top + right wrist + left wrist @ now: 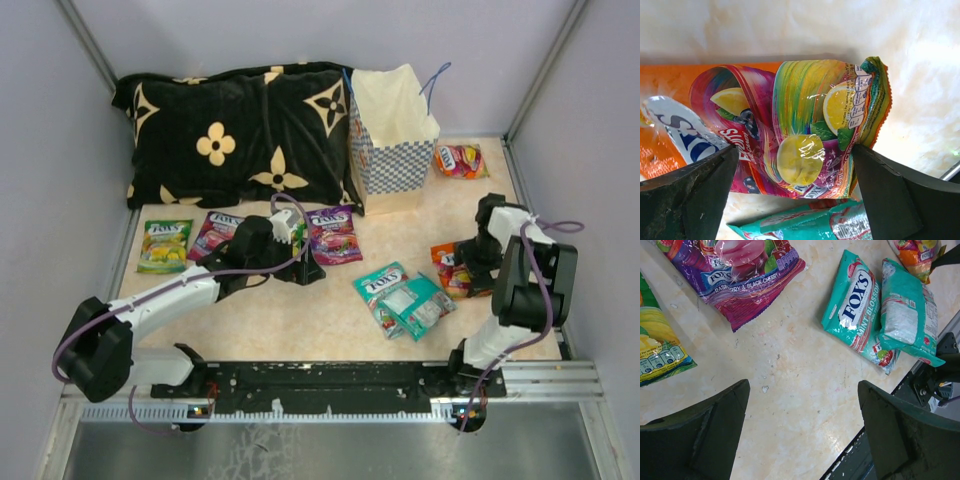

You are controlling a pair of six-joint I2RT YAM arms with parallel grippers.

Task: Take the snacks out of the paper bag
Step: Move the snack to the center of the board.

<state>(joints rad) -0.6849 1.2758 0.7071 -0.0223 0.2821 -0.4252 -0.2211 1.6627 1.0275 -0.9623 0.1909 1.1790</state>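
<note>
The blue-and-white checkered paper bag [390,135] stands upright and open at the back, beside the cushion. Snack packets lie on the table: green [165,245], magenta [215,235], purple [335,233], two overlapping teal ones [405,295], and an orange one [460,160] right of the bag. My left gripper [300,268] is open and empty over bare table [802,430], with the purple packet [740,275] and teal packets [855,305] ahead of it. My right gripper [470,262] is open, its jaws standing either side of another orange fruit packet [805,130].
A black cushion with tan flowers [230,135] lies along the back left. Grey walls close in the table on three sides. The black rail [330,380] runs along the near edge. A teal packet [815,225] lies just below the right jaws.
</note>
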